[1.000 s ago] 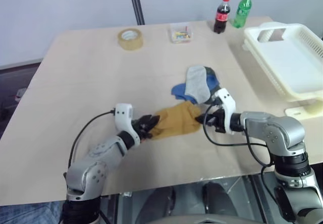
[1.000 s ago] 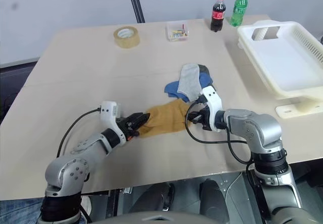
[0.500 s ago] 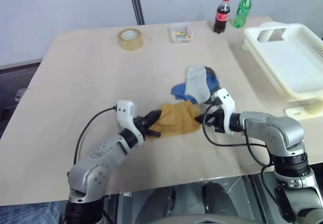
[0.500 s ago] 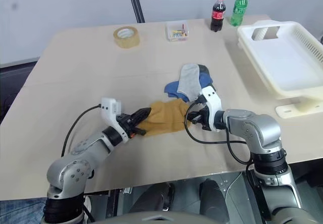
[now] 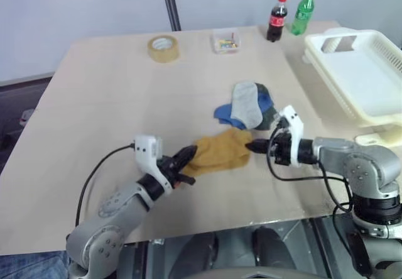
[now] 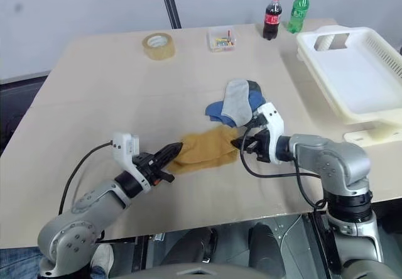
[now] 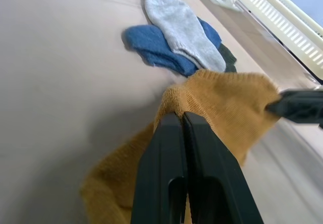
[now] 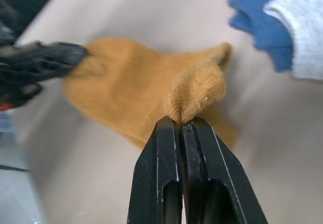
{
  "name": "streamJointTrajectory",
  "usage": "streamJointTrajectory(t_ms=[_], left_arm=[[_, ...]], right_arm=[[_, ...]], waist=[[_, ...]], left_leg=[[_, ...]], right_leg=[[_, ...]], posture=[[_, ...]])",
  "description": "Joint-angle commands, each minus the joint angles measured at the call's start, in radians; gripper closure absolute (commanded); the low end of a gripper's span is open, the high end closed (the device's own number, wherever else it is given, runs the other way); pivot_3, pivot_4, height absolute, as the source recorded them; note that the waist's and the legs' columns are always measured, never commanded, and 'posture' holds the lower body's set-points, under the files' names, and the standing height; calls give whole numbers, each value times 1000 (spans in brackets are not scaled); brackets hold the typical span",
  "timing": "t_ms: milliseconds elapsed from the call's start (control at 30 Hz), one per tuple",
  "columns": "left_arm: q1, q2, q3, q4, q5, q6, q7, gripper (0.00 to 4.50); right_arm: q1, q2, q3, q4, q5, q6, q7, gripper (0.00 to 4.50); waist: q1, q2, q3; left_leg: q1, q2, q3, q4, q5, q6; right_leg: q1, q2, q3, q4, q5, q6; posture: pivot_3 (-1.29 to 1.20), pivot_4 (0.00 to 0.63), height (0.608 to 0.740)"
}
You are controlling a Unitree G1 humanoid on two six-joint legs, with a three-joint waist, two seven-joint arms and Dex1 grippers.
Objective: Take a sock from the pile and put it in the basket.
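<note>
The mustard-yellow sock (image 5: 220, 152) hangs stretched between my two grippers just above the table, near its front middle. My left gripper (image 5: 188, 154) is shut on the sock's left end, and my right gripper (image 5: 250, 146) is shut on its right end. The left wrist view shows the black fingers (image 7: 171, 153) pinched on the knit (image 7: 227, 103); the right wrist view shows the same at the other end of the sock (image 8: 146, 93). Behind it lies the pile (image 5: 250, 105) of light grey, blue and dark socks. The cream-white basket (image 5: 377, 106) stands at the table's right edge.
A tape roll (image 5: 162, 48), a small clear box of coloured bits (image 5: 225, 41), a cola bottle (image 5: 276, 19) and a green bottle (image 5: 302, 12) stand along the table's far side. The table's front edge runs close below both arms.
Both grippers have risen and lifted the sock off the table, the left drawn back a little towards me and to the left, the right shifted slightly to the right. The left gripper has closed on the sock's left end.
</note>
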State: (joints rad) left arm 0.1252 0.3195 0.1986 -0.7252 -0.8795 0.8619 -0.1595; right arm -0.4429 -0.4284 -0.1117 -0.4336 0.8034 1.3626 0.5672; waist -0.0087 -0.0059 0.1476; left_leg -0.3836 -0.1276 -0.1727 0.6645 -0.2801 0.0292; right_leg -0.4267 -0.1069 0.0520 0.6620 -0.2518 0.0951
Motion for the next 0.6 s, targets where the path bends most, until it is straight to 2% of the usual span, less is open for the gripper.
streamJointTrajectory(t_ms=[33,367,600], left_arm=[[17,9,23,-53,-35,-11,22,4437],[71,19,-32,-34,62,-81,12,4437],[102,-13,-18,-58,45,-116,26,4437]], right_arm=[[23,-26,-32,-49,64,14,20,4500],[54,-23,75,4,-9,-63,-35,4500],[40,-19,96,25,-28,-99,-37,4500]], waist=[[0,0,0],[1,0,0],[3,0,0]], left_leg=[[0,0,0,0,0,0],[0,0,1,0,0,0],[0,0,1,0,0,0]], right_leg=[[0,0,0,0,0,0],[0,0,0,0,0,0],[0,0,0,-1,0,0]], posture=[[0,150,740],[0,150,740],[0,150,740]])
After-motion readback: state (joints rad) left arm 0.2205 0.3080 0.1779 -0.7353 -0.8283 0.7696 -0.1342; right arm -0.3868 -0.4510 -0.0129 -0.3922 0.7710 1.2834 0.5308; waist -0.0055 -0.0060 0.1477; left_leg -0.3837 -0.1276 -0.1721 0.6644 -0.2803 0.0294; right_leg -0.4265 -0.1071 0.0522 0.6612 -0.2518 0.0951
